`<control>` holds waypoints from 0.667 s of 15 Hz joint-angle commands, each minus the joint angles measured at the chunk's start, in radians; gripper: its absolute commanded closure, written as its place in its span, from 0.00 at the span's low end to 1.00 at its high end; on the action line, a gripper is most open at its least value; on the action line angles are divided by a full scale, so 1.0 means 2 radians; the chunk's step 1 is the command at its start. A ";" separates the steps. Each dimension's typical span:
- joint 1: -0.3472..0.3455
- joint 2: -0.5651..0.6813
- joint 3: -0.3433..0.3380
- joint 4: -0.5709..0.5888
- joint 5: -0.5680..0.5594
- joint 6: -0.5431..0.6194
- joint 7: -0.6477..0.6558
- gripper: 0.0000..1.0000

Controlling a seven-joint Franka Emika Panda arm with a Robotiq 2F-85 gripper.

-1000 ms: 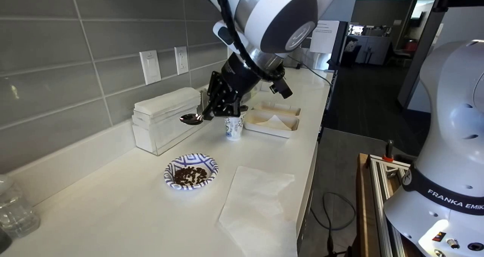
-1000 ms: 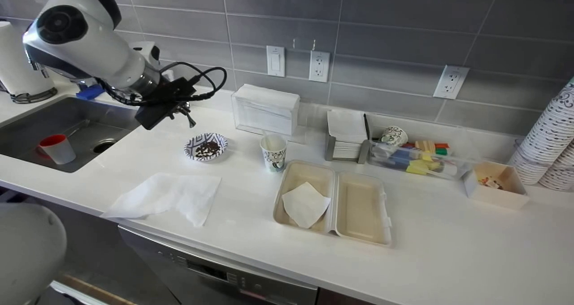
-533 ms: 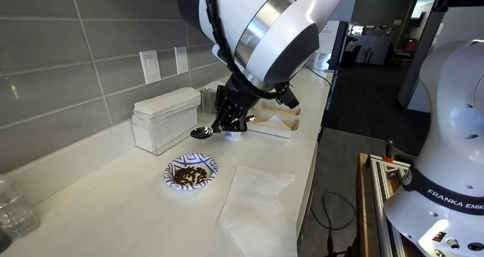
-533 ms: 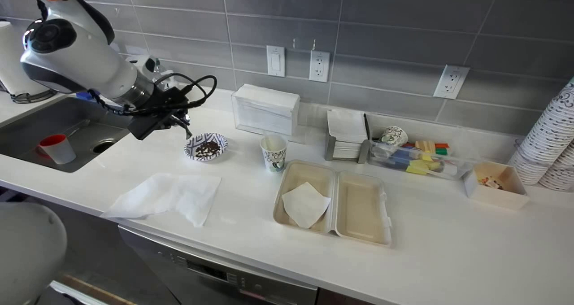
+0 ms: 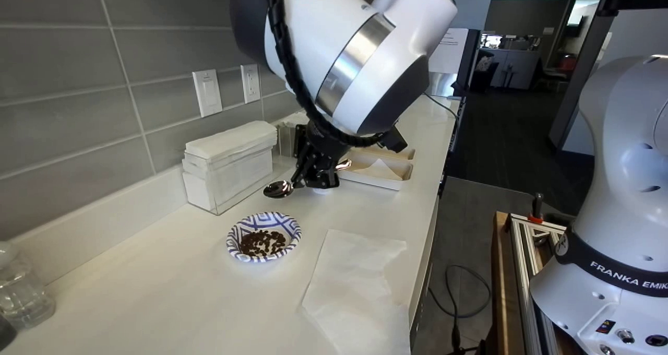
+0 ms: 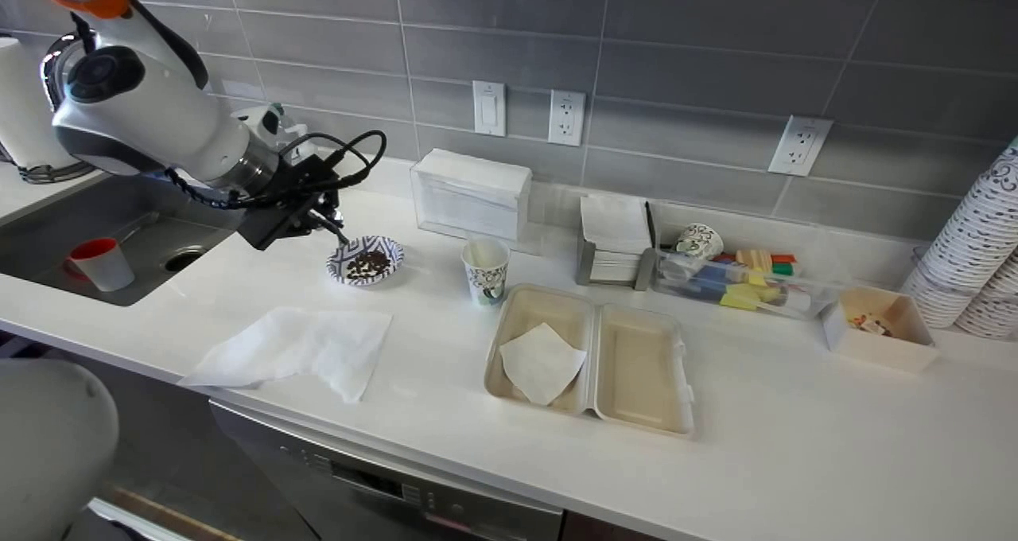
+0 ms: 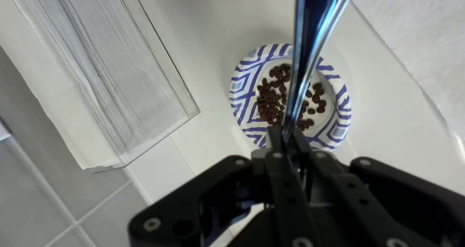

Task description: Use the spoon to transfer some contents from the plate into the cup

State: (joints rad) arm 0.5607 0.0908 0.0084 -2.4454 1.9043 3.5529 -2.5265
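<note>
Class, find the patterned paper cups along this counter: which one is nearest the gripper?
The paper cup standing alone beside the open takeout box. The tilted cup in the clear bin and the stacked cups are all farther from the gripper.

I hold the spoon [image 5: 278,189] by its long handle in the air above the bench [image 6: 763,445]: shiny dark metal, tilted, bowl end lowest, near the plate [image 7: 242,81] but apart from it. In my wrist view its handle crosses in front of the plate. The plate, small, round and white with a blue geometric rim, lies flat, nearer the bench's back edge than its front edge. In it I see the contents [image 7: 269,107], small dark brown bits, denser to one side, white showing between them. The cup [image 6: 487,277], white paper with a swirling print, stands upright, apart from the plate, also nearer the back edge.
</note>
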 commanded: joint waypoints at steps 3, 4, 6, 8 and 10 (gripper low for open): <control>0.001 0.095 -0.001 0.054 -0.004 0.036 0.012 0.98; 0.000 0.111 -0.001 0.066 0.000 0.040 0.012 0.98; -0.002 0.143 0.000 0.089 0.007 0.048 0.016 0.98; -0.003 0.170 0.000 0.109 0.007 0.052 0.019 0.98; -0.005 0.192 -0.001 0.129 0.007 0.057 0.018 0.98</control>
State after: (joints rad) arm 0.5581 0.3798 0.0064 -2.2744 1.8981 3.6164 -2.4835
